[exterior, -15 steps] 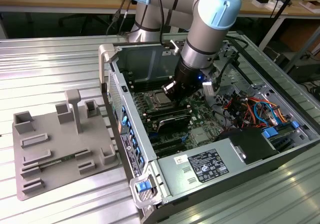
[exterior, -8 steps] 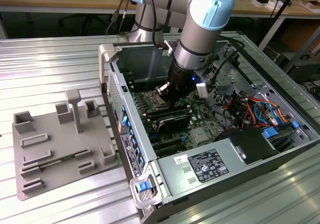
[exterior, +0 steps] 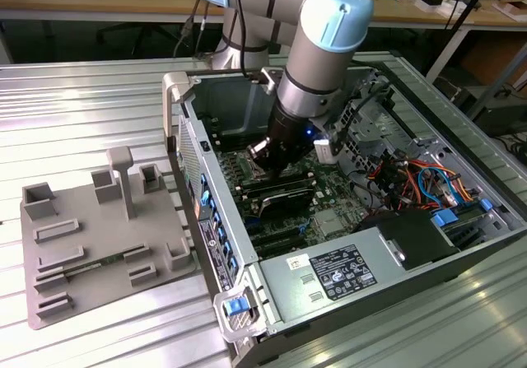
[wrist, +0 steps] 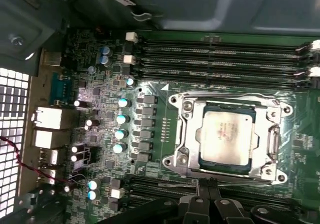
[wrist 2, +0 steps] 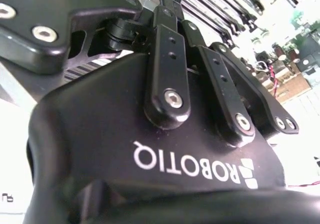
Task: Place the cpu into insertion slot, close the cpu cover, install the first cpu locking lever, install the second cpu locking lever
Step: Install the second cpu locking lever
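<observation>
Silvery square cpu (wrist: 229, 136) seated under metal cpu cover (wrist: 187, 134); fingers closed, empty.

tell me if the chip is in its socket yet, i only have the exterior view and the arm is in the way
Observer: Yes. In the first wrist view the chip sits in the socket, silvery top facing up.
Operator: is the metal frame down over it
Observer: The silver frame lies flat around the chip, which shows through its cut-out.
Operator: where's the gripper then
Observer: The gripper hangs just off one edge of the frame, above the long black memory slots, apart from the chip.
</observation>
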Controlling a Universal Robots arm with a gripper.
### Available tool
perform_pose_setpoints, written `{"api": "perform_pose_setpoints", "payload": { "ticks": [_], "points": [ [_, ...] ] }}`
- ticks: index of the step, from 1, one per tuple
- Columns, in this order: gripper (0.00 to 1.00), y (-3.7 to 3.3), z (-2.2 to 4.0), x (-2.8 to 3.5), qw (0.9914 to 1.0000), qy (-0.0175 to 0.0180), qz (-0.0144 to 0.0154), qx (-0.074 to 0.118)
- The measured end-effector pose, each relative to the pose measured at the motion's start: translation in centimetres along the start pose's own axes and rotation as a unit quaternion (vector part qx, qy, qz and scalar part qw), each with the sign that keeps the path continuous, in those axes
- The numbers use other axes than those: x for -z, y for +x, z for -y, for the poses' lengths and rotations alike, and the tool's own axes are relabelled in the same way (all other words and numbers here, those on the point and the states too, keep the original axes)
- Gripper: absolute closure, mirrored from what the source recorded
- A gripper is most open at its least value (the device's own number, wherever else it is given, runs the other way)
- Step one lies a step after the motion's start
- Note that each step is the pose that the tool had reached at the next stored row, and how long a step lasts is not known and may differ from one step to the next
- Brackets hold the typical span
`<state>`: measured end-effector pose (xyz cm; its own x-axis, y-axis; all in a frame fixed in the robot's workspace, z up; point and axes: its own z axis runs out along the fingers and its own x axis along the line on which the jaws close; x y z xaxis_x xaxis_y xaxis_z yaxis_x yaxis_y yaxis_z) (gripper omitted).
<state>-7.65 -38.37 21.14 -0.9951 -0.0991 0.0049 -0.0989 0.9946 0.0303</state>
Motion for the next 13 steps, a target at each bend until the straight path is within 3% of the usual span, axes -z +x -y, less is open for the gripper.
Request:
{"api": "perform_pose_setpoints", "payload": {
  "ticks": [13],
  "points": [
    [0.89, 2.37, -0.23, -0.50, 1.00000, -0.0011, 0.0001, 0.001]
  ]
}}
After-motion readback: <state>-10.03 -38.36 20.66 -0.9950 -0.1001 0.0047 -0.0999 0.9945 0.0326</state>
